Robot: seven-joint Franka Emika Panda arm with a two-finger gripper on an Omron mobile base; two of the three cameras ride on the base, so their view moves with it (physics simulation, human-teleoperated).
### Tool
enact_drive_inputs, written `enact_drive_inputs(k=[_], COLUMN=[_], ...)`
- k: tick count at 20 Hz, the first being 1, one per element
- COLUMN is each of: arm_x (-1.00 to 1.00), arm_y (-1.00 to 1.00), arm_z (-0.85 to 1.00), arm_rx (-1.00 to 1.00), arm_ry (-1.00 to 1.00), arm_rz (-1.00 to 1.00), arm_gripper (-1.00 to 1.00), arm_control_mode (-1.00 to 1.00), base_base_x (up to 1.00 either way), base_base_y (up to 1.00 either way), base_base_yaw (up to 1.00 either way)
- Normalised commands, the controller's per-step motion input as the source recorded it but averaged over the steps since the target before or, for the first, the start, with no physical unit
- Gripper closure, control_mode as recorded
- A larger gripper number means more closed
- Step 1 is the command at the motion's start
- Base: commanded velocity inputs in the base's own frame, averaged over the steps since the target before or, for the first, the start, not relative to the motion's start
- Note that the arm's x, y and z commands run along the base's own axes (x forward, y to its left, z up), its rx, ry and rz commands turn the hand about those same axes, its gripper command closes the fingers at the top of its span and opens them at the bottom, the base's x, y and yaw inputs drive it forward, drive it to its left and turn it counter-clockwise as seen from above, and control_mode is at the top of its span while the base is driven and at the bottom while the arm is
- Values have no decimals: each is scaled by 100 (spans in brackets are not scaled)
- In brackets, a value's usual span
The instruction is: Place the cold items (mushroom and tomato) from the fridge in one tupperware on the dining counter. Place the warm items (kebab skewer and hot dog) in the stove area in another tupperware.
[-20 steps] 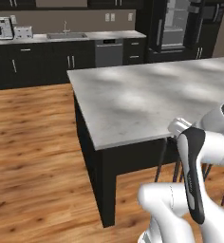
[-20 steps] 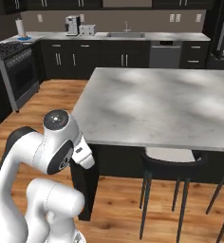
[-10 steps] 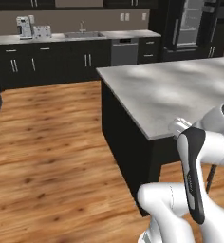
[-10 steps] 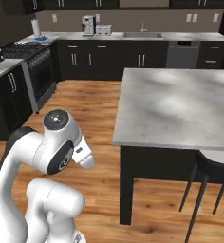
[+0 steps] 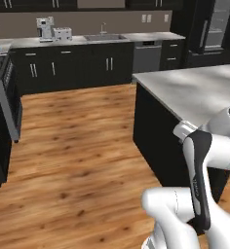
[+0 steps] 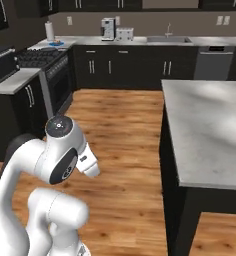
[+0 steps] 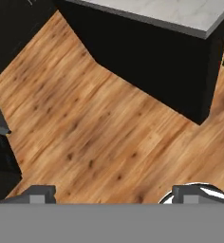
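Treat the task as not yet started, judging from these views. Your gripper (image 7: 114,194) is released and carries nothing, its tips spread wide over the wooden floor (image 7: 99,128). None of the mushroom, tomato, skewer, hot dog or tupperware can be located. The bench (image 6: 210,130) stands to the right, the stove (image 6: 42,62) at far left. Every pick and placement remains to be done.

A glossy white arm (image 5: 219,146) of rounded segments is seen, with dark joint bands and a dark grey round cap (image 6: 58,125)
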Motion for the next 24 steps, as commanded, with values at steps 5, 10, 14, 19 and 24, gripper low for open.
enact_drive_inputs(k=[5,10,14,19,24], arm_x=[0,0,0,0,0], arm_y=[0,0,0,0,0], arm_z=[0,0,0,0,0], arm_rx=[0,0,0,0,0], arm_ry=[0,0,0,0,0], arm_rz=[0,0,0,0,0], arm_gripper=[-100,-100,-100,-100,-100], arm_control_mode=[100,100,100,100,100], base_base_x=[100,100,100,100,100], base_base_y=[95,50,27,31,26], base_base_yaw=[1,6,3,6,6])
